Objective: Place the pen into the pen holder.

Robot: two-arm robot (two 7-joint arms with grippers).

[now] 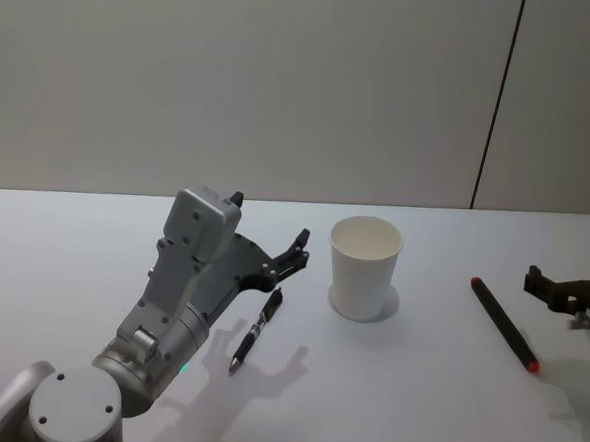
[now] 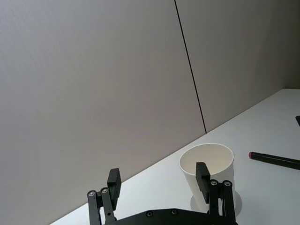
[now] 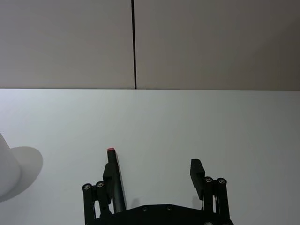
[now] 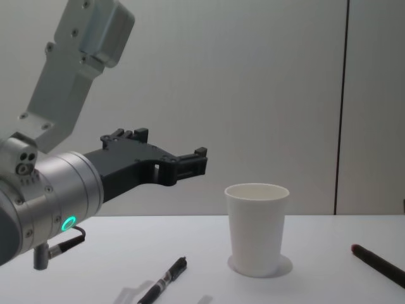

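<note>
Approach: right gripper, fingers wide, nears marker right of cup; next move, lower and pinch; left gripper, fingers wide, idle left of cup.

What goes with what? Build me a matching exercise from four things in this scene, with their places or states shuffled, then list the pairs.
Things:
1. pen holder
2. black pen
3. red-tipped marker
4. left gripper

Places or states:
A. lying flat, to the robot's right of the holder
B. raised in the air, open
C. standing upright, mouth up
D. lying flat, to the robot's left of the holder

Pairs: 1-C, 2-D, 3-A, 4-B
</note>
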